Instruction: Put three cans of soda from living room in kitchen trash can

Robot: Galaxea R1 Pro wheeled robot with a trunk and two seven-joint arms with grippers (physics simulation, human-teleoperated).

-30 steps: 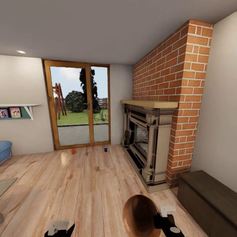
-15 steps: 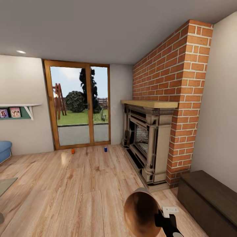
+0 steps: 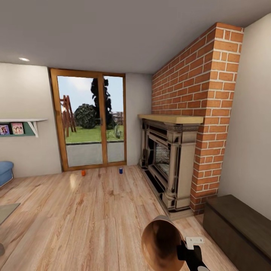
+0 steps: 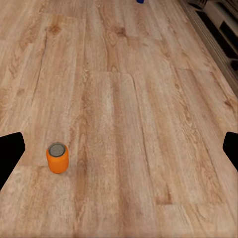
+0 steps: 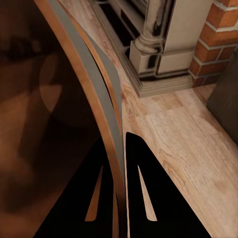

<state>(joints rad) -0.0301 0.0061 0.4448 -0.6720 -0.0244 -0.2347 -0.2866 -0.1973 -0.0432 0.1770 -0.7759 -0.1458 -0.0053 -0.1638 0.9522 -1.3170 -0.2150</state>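
Living room scene: brick chimney [image 3: 199, 94], ornate fireplace [image 3: 169, 162], wood-framed glass doors [image 3: 90, 120], light wood floor [image 3: 75, 210].

Two cans stand on the floor by the doors in the head view: one orange can [image 3: 83, 172] and one blue can [image 3: 121, 170], well apart from each other.

In the left wrist view another orange can [image 4: 57, 157] stands upright on the planks, near one finger. A bit of blue shows at the far edge; too little to tell what it is.

Left gripper [image 4: 119, 153]: fingers [image 4: 10, 153] spread wide, holding nothing.

Right gripper [image 5: 118, 198]: both fingertips pinch the rim of the trash can [image 3: 162, 241], one inside, one outside. The bucket hangs tilted over the floor, tan-brown inside facing the head camera, near the fireplace base.

One dark wood bench [image 3: 241, 226] sits against the right wall.
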